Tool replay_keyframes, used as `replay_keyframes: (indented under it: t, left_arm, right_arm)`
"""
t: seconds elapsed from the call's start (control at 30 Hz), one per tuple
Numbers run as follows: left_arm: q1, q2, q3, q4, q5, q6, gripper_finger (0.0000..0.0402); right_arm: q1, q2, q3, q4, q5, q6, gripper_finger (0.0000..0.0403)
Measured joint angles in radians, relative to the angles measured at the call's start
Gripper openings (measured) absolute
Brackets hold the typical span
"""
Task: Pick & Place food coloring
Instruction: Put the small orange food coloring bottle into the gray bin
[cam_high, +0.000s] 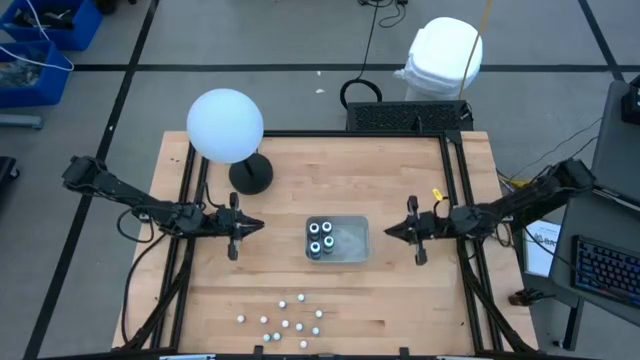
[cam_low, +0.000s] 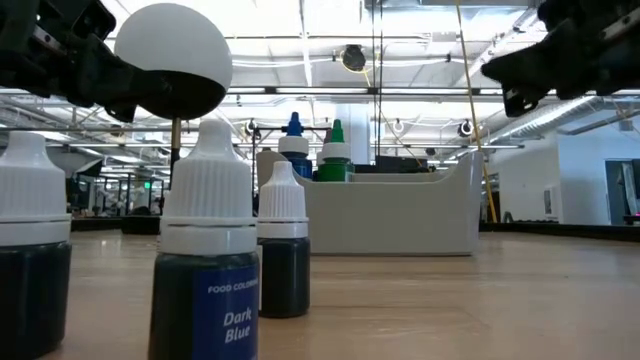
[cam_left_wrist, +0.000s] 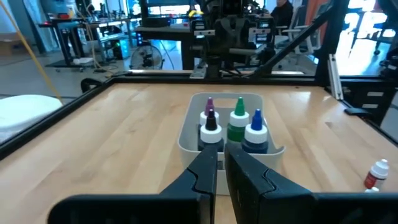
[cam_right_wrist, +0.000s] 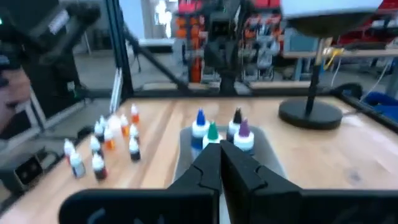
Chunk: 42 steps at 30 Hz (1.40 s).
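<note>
Both tools hung empty with fingers nearly together — the left tool (cam_high: 247, 226) and the right tool (cam_high: 400, 231) on either side of the grey tray (cam_high: 352, 243), which held four bottles. The small food coloring bottles (cam_high: 285, 322) stood near the table's (cam_high: 420, 300) front edge. I judged either arm should open wide first — there was free room between tray and bottles.

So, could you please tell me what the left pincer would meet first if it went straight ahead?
Probably the right pincer: the left pincer, shut, points at it over the grey tray, with four bottles standing inside. The left pincer is well above the table.
</note>
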Motion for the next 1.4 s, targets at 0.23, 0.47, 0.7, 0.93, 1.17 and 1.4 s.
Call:
replay_keyframes:
  t: [0.23, 0.47, 0.7, 0.93, 1.17, 1.4]
  left_arm:
    - [0.0, 0.0, 0.0, -0.015, -0.001, -0.018, 0.0037]
    - [0.0, 0.0, 0.0, -0.021, 0.006, -0.046, 0.0037]
    - [0.0, 0.003, 0.0, -0.074, 0.033, -0.198, 0.0037]
    - [-0.092, 0.075, 0.121, -0.102, 0.084, -0.353, 0.0037]
    - [-0.353, 0.41, 0.669, -0.761, -0.065, -0.535, 0.0037]
    - [-0.503, 0.858, 1.248, -1.44, 0.05, -0.84, 0.0037]
  right_arm:
    - [-0.003, -0.149, -0.096, 0.005, -0.081, 0.002, 0.0]
    - [-0.003, -0.188, -0.135, 0.033, -0.076, -0.038, 0.0]
    - [-0.003, -0.188, -0.137, 0.053, -0.076, -0.133, 0.0]
    - [-0.003, -0.189, -0.137, 0.062, -0.075, -0.156, 0.0]
    - [-0.003, -0.188, -0.138, 0.084, -0.074, -0.073, 0.0]
    - [-0.003, -0.189, -0.139, 0.142, -0.074, -0.026, 0.0]
